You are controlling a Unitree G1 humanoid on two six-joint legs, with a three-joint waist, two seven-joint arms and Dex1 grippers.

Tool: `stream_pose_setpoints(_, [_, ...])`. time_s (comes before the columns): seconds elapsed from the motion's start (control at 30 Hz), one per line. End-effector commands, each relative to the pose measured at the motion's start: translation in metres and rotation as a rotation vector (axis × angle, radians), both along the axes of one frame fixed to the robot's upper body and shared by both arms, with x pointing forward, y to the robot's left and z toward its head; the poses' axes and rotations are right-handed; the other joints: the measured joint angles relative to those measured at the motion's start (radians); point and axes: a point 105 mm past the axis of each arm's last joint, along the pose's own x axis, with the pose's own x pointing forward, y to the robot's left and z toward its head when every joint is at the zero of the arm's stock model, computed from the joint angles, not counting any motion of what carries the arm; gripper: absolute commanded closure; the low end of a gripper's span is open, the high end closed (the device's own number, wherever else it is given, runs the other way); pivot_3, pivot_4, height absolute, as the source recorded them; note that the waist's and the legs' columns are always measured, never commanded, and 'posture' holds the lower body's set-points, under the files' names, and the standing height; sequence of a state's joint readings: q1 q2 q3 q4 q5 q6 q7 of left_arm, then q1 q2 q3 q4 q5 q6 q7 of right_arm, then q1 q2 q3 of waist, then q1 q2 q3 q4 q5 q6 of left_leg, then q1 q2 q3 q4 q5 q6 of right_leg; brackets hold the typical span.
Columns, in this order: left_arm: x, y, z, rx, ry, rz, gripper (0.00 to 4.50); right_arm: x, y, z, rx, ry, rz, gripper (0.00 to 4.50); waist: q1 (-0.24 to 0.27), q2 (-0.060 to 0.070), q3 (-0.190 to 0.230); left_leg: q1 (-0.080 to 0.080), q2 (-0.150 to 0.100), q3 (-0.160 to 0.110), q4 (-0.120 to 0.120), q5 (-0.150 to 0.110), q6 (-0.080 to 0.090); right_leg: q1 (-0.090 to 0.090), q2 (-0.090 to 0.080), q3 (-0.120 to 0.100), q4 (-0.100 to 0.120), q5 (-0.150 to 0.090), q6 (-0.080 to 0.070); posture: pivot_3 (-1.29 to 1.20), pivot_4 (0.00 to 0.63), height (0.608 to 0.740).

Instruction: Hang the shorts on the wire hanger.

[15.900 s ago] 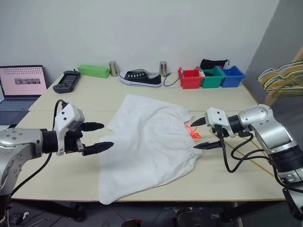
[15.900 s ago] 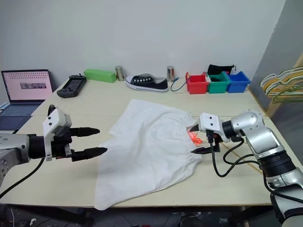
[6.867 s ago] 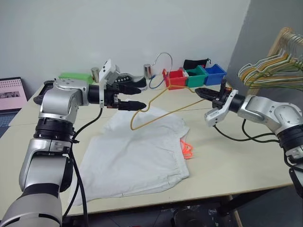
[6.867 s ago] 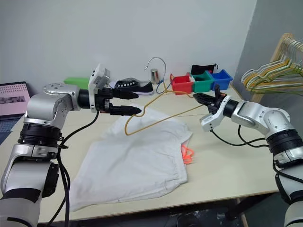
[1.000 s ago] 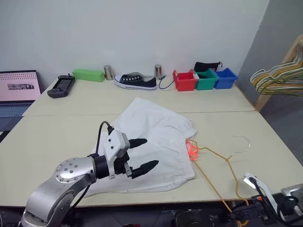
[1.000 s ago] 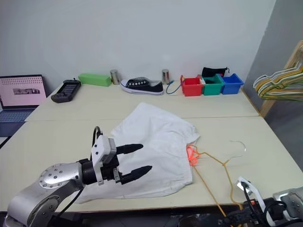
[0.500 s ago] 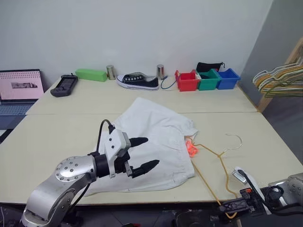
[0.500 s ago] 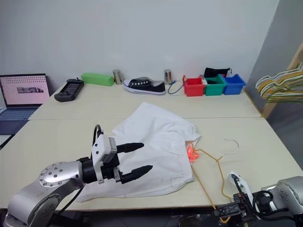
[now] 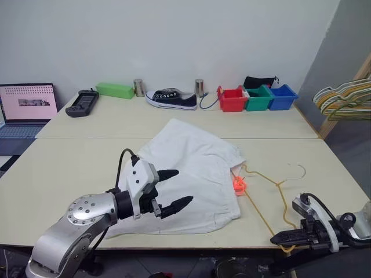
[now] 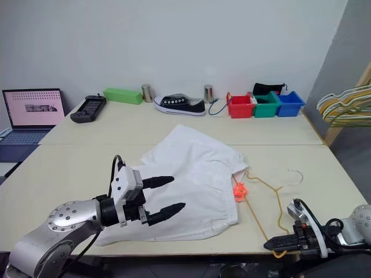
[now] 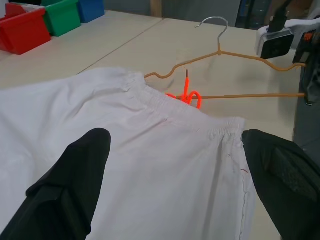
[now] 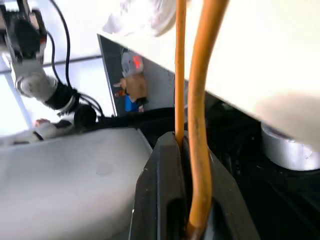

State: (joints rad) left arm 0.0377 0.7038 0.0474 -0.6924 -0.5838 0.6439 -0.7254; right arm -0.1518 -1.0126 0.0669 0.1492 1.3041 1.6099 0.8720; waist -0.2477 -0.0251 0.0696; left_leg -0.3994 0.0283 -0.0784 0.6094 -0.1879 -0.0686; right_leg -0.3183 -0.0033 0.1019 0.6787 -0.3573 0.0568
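Comparing this moment with a second before, you saw the right gripper (image 9: 279, 238) lifted from below the counter (image 9: 69, 156) edge to its level, while the wire hanger (image 9: 272, 191) slid a little across the surface. Its fingers were clamped shut on the hanger's near corner, where two strands of wire met in the right wrist view (image 12: 192, 125). The hook (image 9: 297, 169) lay flat on the counter, and the far arm of the wire reached toward the orange drawstring (image 9: 238, 183) at the waistband. The shorts (image 9: 191, 174) lay spread flat, the hanger's far end already in at the waistband, so the task appeared to be under way. The left gripper (image 9: 171, 188) hovered unmoved over the near part of the shorts, fingers spread wide and holding nothing; its wrist view looked past both fingertips (image 11: 80, 165) to waistband and hanger.

Whether the wire's far end passed under the fabric or inside it you could not tell. The right arm was cut off at the frame's edge, and the bunch of hangers (image 9: 345, 98) on the rack was partly out of frame.
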Motion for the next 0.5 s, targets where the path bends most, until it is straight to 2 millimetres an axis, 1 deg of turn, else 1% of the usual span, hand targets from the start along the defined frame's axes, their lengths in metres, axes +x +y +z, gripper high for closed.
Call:
stream_pose_setpoints(0.03, [0.005, 0.000, 0.010, -0.003, -0.059, 0.002, 0.05, 0.013, 0.009, 0.009, 0.062, -0.012, -0.014, 4.50, -0.001, 0.000, 0.000, 0.000, 0.000, 0.000, 0.000, 0.000, 0.000, 0.000, 0.000, 0.000, 0.000, 0.000, 0.000, -0.19, 0.000, 0.740])
stream_pose_setpoints(0.17, [0.007, 0.001, 0.011, 0.001, -0.064, 0.002, 0.05, 0.016, 0.018, 0.007, 0.068, -0.017, 0.000, 4.50, 0.002, 0.000, 0.000, 0.000, 0.000, 0.000, 0.000, 0.000, 0.000, 0.000, 0.000, 0.000, 0.000, 0.000, 0.000, -0.19, 0.000, 0.740])
stream_pose_setpoints(0.2, [0.007, 0.001, 0.011, 0.002, -0.065, 0.003, 0.05, 0.017, 0.020, 0.007, 0.074, -0.019, 0.000, 4.50, 0.002, 0.000, 0.000, -0.001, 0.000, 0.000, 0.000, 0.000, 0.000, 0.000, 0.000, -0.001, 0.000, 0.002, 0.004, -0.18, 0.000, 0.740])
stream_pose_setpoints(0.33, [0.006, 0.001, 0.011, 0.001, -0.065, 0.002, 0.05, 0.019, 0.028, 0.005, 0.083, -0.020, 0.014, 4.50, 0.003, 0.001, 0.000, -0.002, 0.000, 0.000, -0.001, 0.000, 0.000, 0.000, 0.000, 0.000, 0.000, 0.003, 0.005, -0.18, 0.000, 0.740])
stream_pose_setpoints(0.43, [0.006, 0.001, 0.011, 0.003, -0.065, 0.002, 0.05, 0.026, 0.036, 0.004, 0.087, -0.030, 0.015, 4.50, 0.002, 0.001, 0.000, -0.001, 0.000, 0.000, -0.001, 0.000, 0.000, 0.000, 0.000, 0.000, 0.000, 0.003, 0.006, -0.17, 0.000, 0.740])
stream_pose_setpoints(0.5, [0.005, 0.000, 0.011, 0.002, -0.066, 0.002, 0.05, 0.032, 0.037, 0.003, 0.079, -0.036, -0.002, 4.50, 0.003, 0.001, 0.000, -0.001, 0.000, 0.000, -0.001, 0.000, 0.000, 0.000, 0.000, 0.000, 0.000, 0.003, 0.006, -0.17, 0.000, 0.740])
